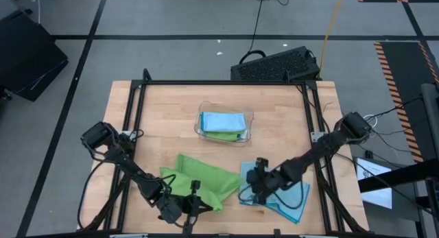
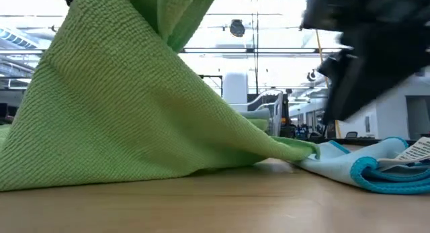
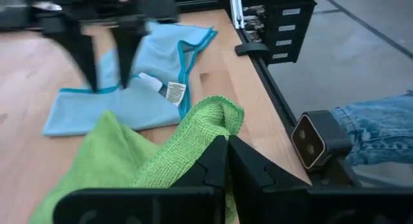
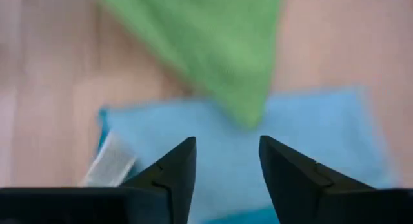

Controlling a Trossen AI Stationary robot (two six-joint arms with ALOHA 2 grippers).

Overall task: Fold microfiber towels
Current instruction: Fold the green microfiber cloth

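Left gripper [image 1: 191, 209] pinched closed on green towel [image 1: 199, 180], lifting its near edge. Blue towel [image 1: 285, 195] flat just right of green towel. Right gripper [image 1: 252, 190] parted, empty, above blue towel's left edge.

bare wood at table [image 1: 164, 108] sides, clear tray [image 1: 224, 125] mid-back, green towel [image 1: 199, 181] and blue towel [image 1: 288, 197] crowding front

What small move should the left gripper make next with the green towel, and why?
Probably carry the pinched edge across to fold it. The left gripper is shut on the green towel, whose edge is lifted while the rest lies crumpled on the table, one corner over the blue towel. The right gripper is open above that blue towel.
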